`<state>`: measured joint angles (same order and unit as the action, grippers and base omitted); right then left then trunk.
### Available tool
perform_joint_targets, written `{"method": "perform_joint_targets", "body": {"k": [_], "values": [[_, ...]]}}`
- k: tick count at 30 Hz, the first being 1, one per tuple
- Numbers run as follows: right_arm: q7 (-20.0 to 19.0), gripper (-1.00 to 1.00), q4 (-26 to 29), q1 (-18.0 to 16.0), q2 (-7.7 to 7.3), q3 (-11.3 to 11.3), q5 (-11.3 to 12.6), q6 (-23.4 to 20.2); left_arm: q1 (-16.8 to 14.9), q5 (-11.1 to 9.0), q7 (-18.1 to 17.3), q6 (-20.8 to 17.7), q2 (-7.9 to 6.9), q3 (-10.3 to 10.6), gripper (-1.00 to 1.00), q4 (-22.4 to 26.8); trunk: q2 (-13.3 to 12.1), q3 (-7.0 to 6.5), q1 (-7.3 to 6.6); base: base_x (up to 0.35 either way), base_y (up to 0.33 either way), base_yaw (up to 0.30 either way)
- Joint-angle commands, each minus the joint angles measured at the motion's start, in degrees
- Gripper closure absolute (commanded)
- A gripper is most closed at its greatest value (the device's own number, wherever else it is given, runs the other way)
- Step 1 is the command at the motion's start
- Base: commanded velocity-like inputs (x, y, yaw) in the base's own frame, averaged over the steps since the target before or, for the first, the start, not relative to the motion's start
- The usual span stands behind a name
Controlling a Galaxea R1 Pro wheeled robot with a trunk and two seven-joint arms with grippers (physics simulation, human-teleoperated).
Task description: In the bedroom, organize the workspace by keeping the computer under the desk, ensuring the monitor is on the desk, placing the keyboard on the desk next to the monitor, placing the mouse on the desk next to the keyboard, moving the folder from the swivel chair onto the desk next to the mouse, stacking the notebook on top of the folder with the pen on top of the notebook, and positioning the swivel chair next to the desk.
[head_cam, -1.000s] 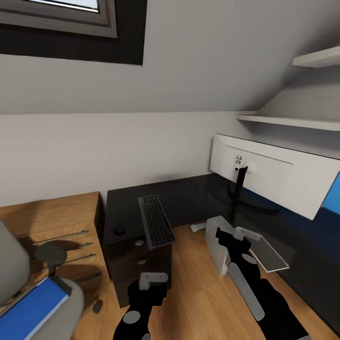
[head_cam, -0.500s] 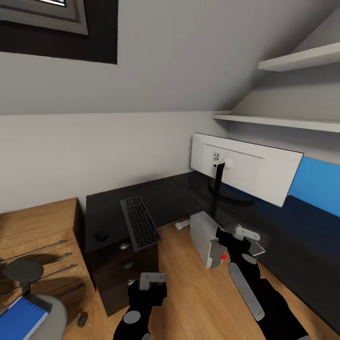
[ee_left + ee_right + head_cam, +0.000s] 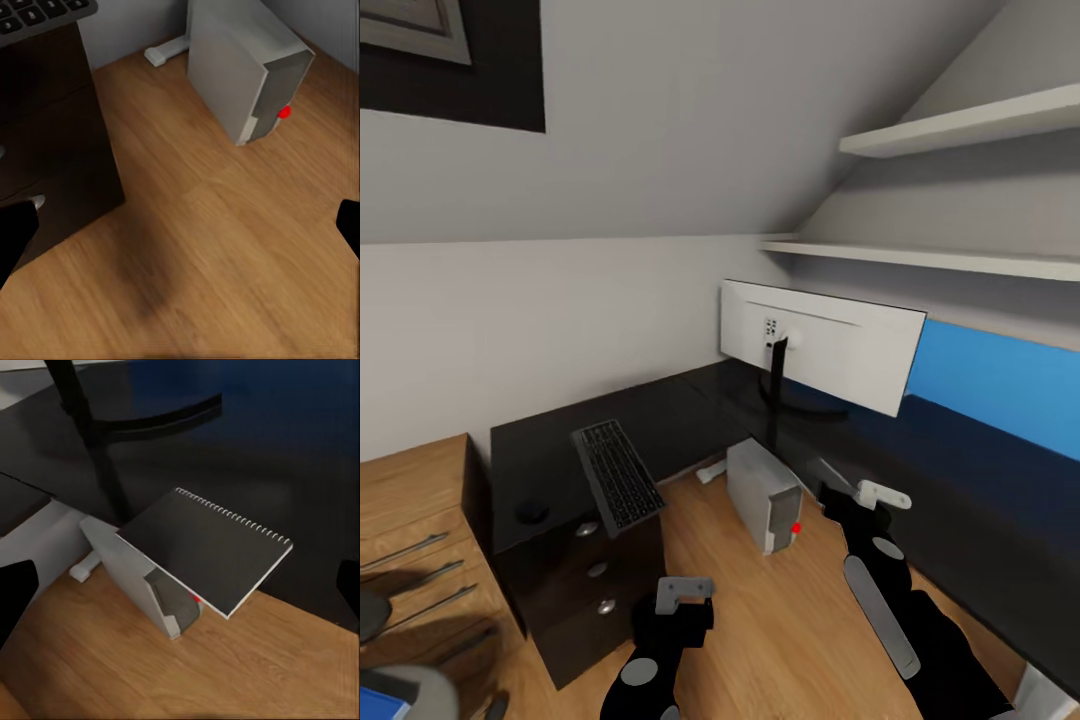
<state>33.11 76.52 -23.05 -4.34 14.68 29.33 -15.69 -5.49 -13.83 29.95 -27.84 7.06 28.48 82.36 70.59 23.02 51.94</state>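
Sloped white walls and two shelves frame a bedroom corner where the black L-shaped surface wraps around a wooden floor. On it, the monitor stands with its white back toward me, in front of a blue wall panel. The keyboard lies on the near wing, its front end jutting past the edge above the drawers, and the mouse sits near it, apart from it. The computer stands on the floor at the inner corner of the surface, a red light on its front. From my right wrist, the notebook, dark grey and spiral-bound, appears to lie at the surface's edge with one corner overhanging the computer. My left gripper hangs over bare floor beside the drawers, jaws spread wide and holding nothing. My right gripper hovers short of the notebook, jaws likewise spread and empty. At the lower left corner of the head view, a grey edge of the swivel chair shows beside the light wooden drawer unit, with a blue sliver of the folder on it.
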Motion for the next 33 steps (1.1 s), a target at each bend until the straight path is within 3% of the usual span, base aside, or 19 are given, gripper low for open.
{"method": "perform_joint_targets", "body": {"k": [1,16,33], "values": [[0.46,-1.00,0.07,-0.07,-0.05,0.17,0.29,-0.22,-0.05,-0.58,0.55,-0.11,-0.03,0.09,-1.00,0.08,0.05,0.07,-0.02,-0.207,0.191,-0.298],[0.46,-1.00,0.10,-0.08,-0.05,0.04,0.56,-0.22,-0.05,-0.65,0.50,-0.11,-0.03,0.08,-1.00,0.08,0.05,0.39,-0.02,-0.145,0.144,-0.267],[0.39,-1.00,0.05,-0.07,-0.05,0.17,0.66,-0.22,-0.05,-0.79,0.46,-0.11,0.14,0.25,-1.00,0.60,0.05,0.45,-0.02,-0.005,0.005,-0.025]]}}
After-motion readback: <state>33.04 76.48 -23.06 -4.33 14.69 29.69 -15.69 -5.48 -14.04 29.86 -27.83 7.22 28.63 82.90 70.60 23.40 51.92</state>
